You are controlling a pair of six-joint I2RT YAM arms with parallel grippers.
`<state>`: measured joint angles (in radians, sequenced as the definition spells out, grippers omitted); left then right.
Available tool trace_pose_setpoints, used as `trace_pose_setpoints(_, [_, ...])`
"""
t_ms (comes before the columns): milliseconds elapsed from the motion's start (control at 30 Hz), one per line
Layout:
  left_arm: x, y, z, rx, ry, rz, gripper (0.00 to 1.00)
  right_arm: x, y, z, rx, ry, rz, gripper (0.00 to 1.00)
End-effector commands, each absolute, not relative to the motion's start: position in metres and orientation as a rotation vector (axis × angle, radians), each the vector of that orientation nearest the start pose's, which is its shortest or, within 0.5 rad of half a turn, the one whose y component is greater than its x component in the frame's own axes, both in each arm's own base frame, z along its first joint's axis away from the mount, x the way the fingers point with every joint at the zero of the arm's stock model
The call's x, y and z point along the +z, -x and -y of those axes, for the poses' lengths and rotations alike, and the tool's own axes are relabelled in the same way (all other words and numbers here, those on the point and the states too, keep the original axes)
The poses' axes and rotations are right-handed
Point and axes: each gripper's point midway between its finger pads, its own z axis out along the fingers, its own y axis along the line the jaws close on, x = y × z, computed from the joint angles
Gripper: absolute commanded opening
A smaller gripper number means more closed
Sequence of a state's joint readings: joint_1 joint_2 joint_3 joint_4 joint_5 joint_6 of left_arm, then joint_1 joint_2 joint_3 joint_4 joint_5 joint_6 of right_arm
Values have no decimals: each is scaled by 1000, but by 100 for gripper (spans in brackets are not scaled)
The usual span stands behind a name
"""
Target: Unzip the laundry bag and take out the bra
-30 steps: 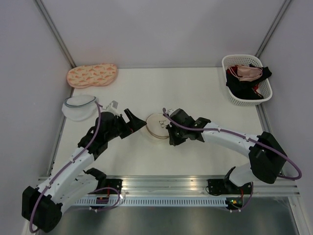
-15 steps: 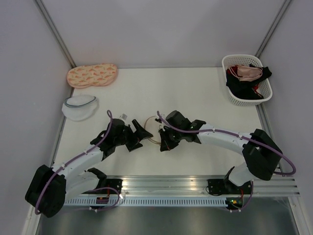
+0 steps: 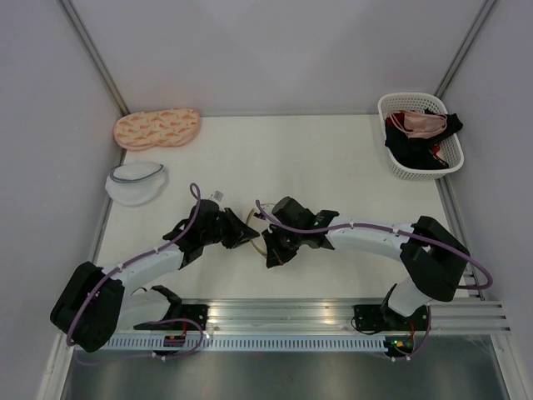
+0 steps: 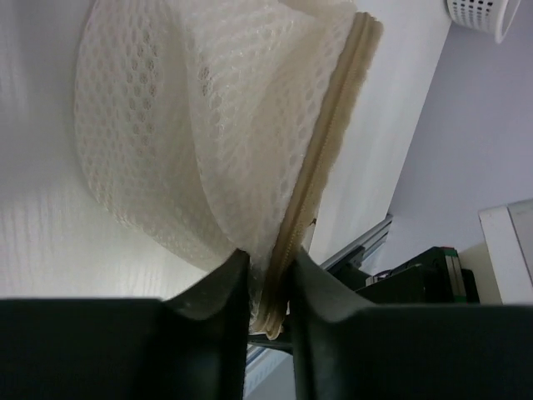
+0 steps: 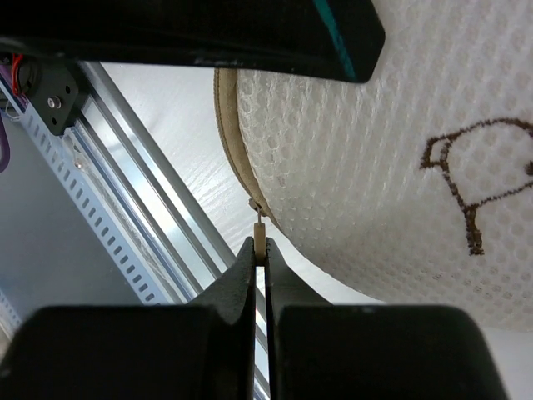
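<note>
Near the tabletop's (image 3: 333, 167) front edge, L gripper (image 4: 266, 268) is pinching the bag's (image 4: 183, 125) zip rim (image 4: 326, 154), jaws nearly closed; R gripper (image 5: 261, 254) is clamping shut on the pull tab (image 5: 261, 237). Risk: thin tab slipping out, or rim pulling free w/ a hard tug.

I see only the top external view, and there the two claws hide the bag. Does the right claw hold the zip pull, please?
Observer: Yes. In the right wrist view the right claw is shut on the small beige zip pull, at the rim of the laundry bag.
Operator: And what does the left claw hold?
Observer: The left wrist view shows the left claw pinching the zip rim, with some mesh caught too.
Operator: Is the zip open already?
Observer: Not on the stretch that view shows: the beige band runs closed upward from the claw.
</note>
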<state>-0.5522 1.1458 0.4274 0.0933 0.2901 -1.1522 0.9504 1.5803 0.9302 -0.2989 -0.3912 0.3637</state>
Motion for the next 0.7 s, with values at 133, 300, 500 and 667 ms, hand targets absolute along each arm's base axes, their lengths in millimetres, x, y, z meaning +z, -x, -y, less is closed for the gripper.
trace_pose_setpoints(133, [97,-236,243,-1174,502,-2350,2,70,-148,-336,899,962,-2546,0])
trace_pose_setpoints(300, [92,-238,238,-1129,497,-2358,2,45,-152,-299,631,904,-2663,0])
trace_pose_setpoints(500, [89,-239,237,-1105,470,-2373,2,29,-173,-256,248,739,-2721,0])
trace_pose_setpoints(667, [87,-237,239,-1103,430,-2389,2,36,-197,-241,31,631,-2687,1])
